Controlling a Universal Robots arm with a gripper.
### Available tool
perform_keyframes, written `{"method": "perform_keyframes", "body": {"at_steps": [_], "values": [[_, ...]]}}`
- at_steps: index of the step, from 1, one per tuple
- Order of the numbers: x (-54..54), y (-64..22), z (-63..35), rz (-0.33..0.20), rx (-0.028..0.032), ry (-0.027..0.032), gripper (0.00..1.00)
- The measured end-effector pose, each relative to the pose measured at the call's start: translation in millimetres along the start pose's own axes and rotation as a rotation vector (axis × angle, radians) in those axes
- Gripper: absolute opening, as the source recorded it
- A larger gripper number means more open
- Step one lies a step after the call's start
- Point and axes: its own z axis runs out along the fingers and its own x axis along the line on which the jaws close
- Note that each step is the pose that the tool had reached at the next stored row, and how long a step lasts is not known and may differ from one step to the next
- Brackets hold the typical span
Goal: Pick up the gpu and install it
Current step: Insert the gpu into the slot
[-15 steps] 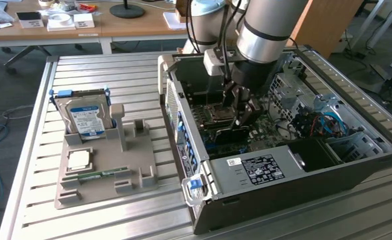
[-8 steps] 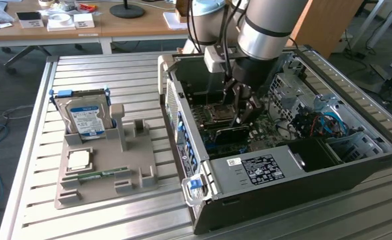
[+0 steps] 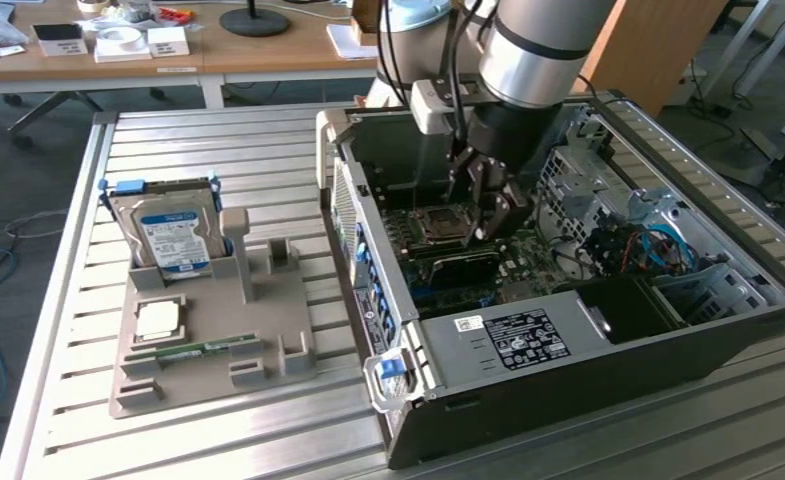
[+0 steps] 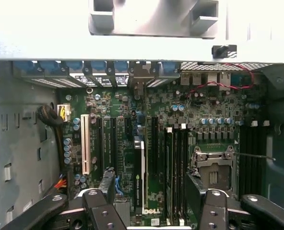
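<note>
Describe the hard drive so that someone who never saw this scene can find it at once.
On the metal table, to the exterior view's left of the computer case, lies a grey holder. The hard drive stands upright at its far end. Only it is boxy with a blue-white label; the square chip and the green memory stick lie flat.

Bearing, on a slatted metal table [image 3: 232,140], a grey holder tray [image 3: 212,345] toward the exterior view's left and an open computer case [image 3: 566,400] toward its right, both resting directly on the slats, apart.
</note>
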Motion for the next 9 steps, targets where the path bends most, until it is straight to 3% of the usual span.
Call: {"method": "perform_keyframes", "body": {"at_steps": [9], "values": [[-0.1, 0.0, -1.5, -0.001, 0.0, 0.0, 0.69]]}}
